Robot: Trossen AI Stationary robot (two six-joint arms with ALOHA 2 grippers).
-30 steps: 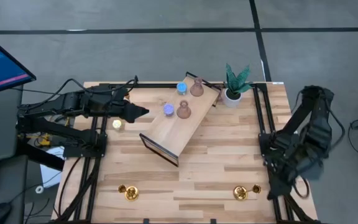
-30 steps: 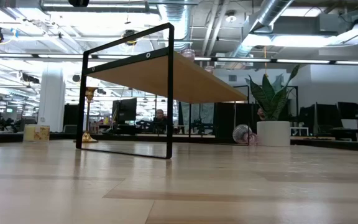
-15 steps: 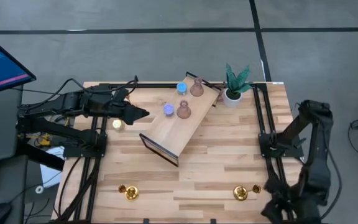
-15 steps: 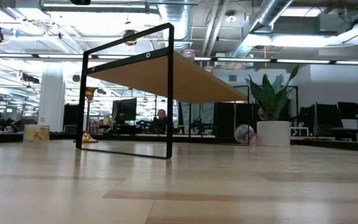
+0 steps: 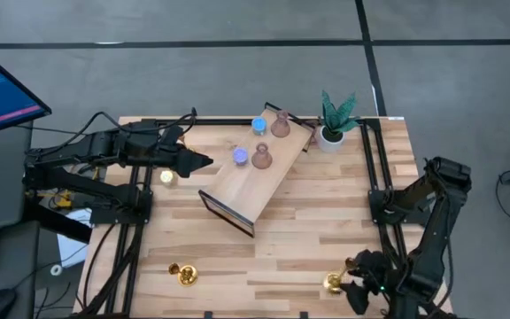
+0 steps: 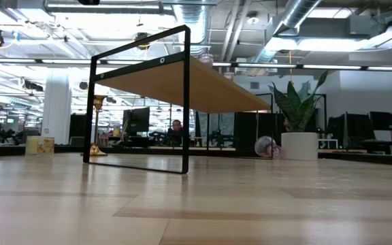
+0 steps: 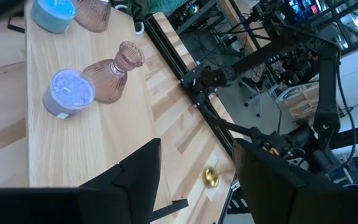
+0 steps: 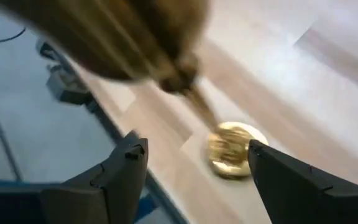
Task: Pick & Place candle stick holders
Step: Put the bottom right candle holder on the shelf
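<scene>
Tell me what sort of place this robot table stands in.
Probably an open-plan lab or office workshop. The low view shows exposed silver ceiling ducts and rows of dark desk monitors behind the light wooden table; the high view shows grey concrete floor marked with dark lines.

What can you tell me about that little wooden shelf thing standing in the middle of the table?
The raised shelf is a pale wooden board on a thin black metal frame, set at a slant across the table's middle. From table height it shows as a low platform on slim black legs. On it stand two dusty-pink bulbous holders, a blue round one and a violet one. The left gripper hangs open near its edge, not touching it.
</scene>
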